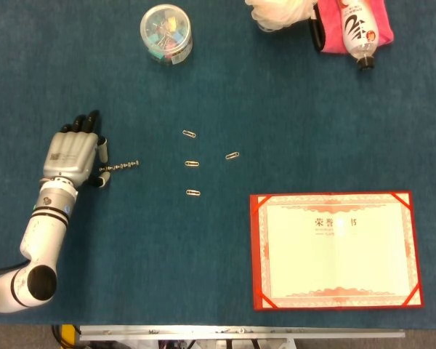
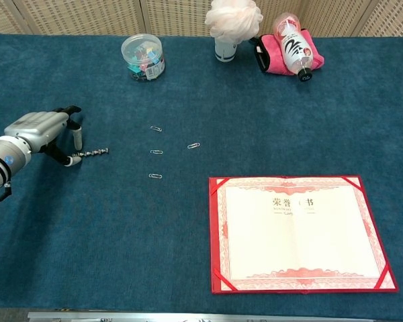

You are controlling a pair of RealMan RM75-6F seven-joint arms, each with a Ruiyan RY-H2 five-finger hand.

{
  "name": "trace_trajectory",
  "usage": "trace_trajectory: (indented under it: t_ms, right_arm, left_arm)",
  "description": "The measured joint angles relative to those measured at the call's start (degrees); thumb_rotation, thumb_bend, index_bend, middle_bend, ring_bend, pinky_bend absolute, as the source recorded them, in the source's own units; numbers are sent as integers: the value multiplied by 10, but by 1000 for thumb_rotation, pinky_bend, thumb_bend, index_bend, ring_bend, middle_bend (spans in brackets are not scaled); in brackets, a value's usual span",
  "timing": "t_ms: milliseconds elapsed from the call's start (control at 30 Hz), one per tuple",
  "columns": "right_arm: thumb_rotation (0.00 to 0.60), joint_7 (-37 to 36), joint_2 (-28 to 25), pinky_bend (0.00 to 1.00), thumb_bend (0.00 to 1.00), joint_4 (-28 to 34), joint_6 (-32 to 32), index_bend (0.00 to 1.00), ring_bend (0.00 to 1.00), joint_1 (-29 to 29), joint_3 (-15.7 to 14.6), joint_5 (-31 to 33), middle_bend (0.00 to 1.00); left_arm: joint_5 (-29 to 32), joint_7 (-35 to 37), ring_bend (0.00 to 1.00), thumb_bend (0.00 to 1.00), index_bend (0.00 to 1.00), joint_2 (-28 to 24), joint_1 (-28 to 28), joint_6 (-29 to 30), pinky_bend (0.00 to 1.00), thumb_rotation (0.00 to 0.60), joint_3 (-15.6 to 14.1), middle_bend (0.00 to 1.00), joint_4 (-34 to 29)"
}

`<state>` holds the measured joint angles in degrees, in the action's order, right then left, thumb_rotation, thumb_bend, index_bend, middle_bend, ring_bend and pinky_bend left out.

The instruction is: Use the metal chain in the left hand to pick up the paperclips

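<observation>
A short metal chain (image 1: 120,167) lies flat on the blue tabletop, also seen in the chest view (image 2: 91,154). My left hand (image 1: 76,153) hovers just left of it with its fingers spread; the thumb tip touches the chain's left end, and nothing is pinched. In the chest view the left hand (image 2: 43,129) has one finger pointing down above that end. Several paperclips lie to the right of the chain: one at the top (image 1: 190,134), one in the middle (image 1: 192,163), one further right (image 1: 232,155) and one at the bottom (image 1: 193,193). My right hand is out of sight.
A clear round tub of coloured clips (image 1: 166,33) stands at the back. A red certificate folder (image 1: 336,249) lies at the front right. A bottle on a pink cloth (image 1: 357,29) and a white puff (image 1: 280,12) sit at the back right.
</observation>
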<state>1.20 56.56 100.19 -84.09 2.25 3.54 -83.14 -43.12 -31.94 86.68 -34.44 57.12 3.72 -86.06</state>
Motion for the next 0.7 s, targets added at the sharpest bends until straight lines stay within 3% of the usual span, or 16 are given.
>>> trace_trajectory:
  t_ms: [433, 700]
  right_arm:
    - [600, 0, 0, 250, 0, 1, 0, 37, 0, 0, 0, 1, 48]
    - [600, 1, 0, 250, 0, 1, 0, 36, 0, 0, 0, 1, 48]
  left_arm:
    - [10, -5, 0, 261, 532, 3, -2, 0, 144, 600, -2, 2, 5]
    - [17, -8, 0, 328, 539, 1, -6, -4, 144, 600, -3, 2, 1]
